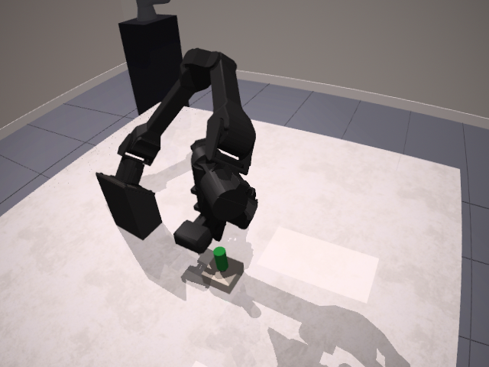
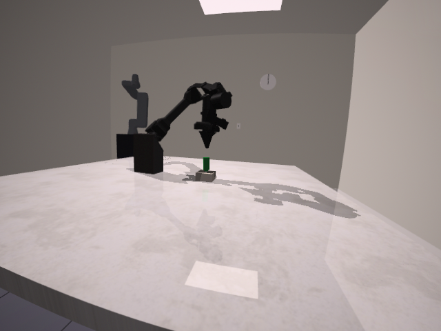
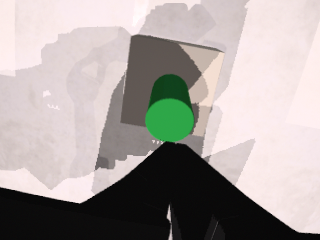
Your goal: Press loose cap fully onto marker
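Directly below the end effector (image 1: pixel 218 239) (image 2: pixel 207 147) (image 3: pixel 176 144), and apart from its tips, the green cap (image 1: pixel 220 258) (image 2: pixel 206 163) (image 3: pixel 170 112) stands upright over the holder block (image 1: pixel 223 279) (image 2: pixel 205 176) (image 3: pixel 155 65). The end effector is clenched, with nothing grasped. The step in hand is judged to be withdrawal after pressing. Retract straight up, fingers kept together, until the tips are well above the cap; only then move sideways, since an early swing could knock it. Confirm full seating first; the click cannot be verified here. If a gap remains, centre the tips and press vertically. Farther below, beneath the cap, lies the block, resting on the tabletop (image 1: pixel 118 316) (image 2: pixel 124 221) (image 3: pixel 285 185). The marker body cannot be distinguished.
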`<action>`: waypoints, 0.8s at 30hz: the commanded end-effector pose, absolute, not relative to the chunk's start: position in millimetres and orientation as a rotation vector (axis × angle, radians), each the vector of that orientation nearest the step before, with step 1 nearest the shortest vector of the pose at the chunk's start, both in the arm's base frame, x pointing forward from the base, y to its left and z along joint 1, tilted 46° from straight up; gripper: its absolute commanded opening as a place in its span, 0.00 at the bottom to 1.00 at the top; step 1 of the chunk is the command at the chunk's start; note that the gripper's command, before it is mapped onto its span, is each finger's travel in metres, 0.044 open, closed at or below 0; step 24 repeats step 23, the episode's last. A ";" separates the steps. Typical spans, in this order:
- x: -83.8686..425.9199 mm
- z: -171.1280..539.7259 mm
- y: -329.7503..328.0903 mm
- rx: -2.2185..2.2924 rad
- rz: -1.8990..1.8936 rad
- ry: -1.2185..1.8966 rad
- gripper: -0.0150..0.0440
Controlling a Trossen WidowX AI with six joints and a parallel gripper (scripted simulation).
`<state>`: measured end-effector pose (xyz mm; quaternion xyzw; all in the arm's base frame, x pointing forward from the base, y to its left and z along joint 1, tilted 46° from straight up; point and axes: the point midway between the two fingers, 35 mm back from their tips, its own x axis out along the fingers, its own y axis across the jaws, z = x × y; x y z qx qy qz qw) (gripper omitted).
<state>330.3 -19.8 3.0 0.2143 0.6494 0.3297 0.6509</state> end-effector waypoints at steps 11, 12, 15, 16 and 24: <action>330.0 38.6 -55.9 0.484 0.741 1.468 0.43; 330.0 38.6 -55.9 0.484 0.741 1.468 0.48; 330.0 38.6 -55.9 0.484 0.741 1.468 0.61; 330.0 38.6 -55.9 0.484 0.741 1.468 0.65; 330.0 38.6 -55.9 0.484 0.741 1.468 0.97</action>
